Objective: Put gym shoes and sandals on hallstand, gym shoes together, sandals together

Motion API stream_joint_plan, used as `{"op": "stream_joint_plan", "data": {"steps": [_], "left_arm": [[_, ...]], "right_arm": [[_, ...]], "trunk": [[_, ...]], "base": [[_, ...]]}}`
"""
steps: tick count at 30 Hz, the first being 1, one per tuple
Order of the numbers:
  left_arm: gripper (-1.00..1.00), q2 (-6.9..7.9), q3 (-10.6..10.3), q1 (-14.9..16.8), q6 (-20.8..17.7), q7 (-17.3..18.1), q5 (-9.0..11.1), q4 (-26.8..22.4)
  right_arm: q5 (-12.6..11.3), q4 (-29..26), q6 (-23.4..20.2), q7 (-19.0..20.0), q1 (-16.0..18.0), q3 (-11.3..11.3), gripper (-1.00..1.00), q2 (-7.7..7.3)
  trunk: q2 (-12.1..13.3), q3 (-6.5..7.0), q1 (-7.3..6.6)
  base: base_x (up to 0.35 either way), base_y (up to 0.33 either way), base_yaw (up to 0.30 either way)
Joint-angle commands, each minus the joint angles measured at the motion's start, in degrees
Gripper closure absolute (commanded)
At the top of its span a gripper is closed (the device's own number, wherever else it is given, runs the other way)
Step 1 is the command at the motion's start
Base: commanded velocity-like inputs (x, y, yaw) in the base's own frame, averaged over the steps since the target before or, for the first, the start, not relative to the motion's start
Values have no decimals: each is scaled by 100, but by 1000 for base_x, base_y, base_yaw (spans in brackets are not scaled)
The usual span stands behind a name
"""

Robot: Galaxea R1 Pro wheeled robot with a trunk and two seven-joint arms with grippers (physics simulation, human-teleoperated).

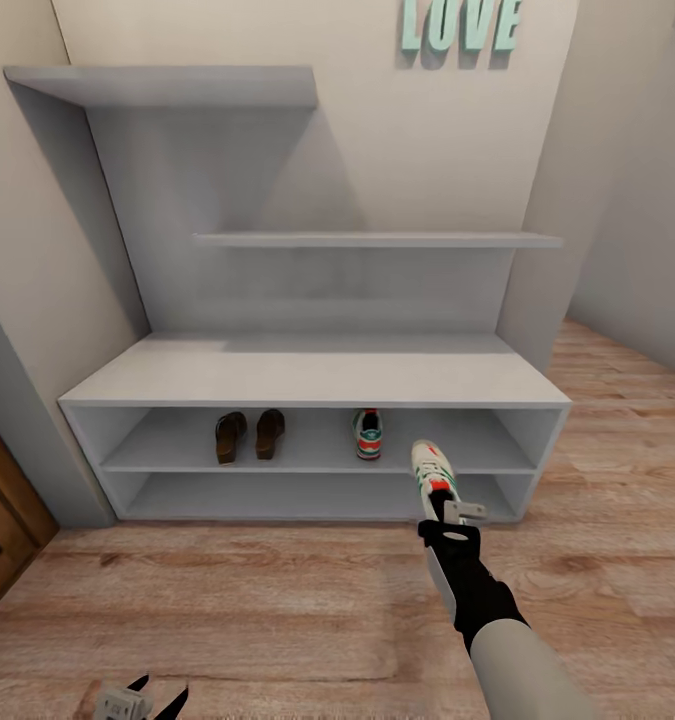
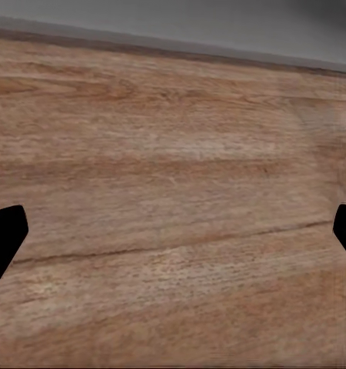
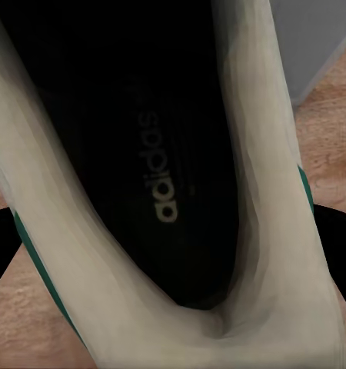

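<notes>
1. The hallstand [image 1: 317,375] fills the far side of the corridor. Its upper open shelf holds the two sandals [image 1: 249,435] side by side at left and one gym shoe [image 1: 368,434] right of centre.
2. The corridor floor [image 1: 277,600] lies between us and the rack.
3. The second gym shoe [image 1: 432,468] is in the right gripper [image 1: 455,512], fingers closed on its heel collar. Its long axis points toe-first toward the shelf, just right of and nearer than its mate. We judge a short push forward and leftward is needed.
4. The left gripper [image 1: 142,695] hangs low at near left, fingers [image 2: 5,234] spread and empty.
</notes>
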State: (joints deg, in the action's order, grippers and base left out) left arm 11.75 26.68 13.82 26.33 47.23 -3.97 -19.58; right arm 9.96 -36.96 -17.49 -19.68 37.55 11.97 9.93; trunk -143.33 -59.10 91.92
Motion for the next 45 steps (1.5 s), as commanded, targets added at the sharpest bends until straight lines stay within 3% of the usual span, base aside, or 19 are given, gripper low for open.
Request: {"op": "stream_joint_plan", "data": {"steps": [1, 7, 11, 45], "left_arm": [[-100, -3, 47, 6, 21, 29, -42, 4], [-100, -5, 48, 5, 21, 24, -42, 4], [-100, -5, 44, 6, 21, 23, -42, 0], [-100, 6, 48, 5, 21, 23, -16, 4]], "right_arm": [[67, -11, -44, 8, 2, 21, 100, 7], [67, -12, -44, 8, 0, 23, 100, 7], [67, -13, -44, 8, -1, 24, 100, 7], [67, -4, -44, 8, -2, 25, 100, 7]], "trunk": [[-4, -35, 1], [-12, -218, 16], [-12, -249, 16], [-12, -270, 16]], "base": [[0, 0, 0], [0, 0, 0], [0, 0, 0], [49, 18, 0]]}}
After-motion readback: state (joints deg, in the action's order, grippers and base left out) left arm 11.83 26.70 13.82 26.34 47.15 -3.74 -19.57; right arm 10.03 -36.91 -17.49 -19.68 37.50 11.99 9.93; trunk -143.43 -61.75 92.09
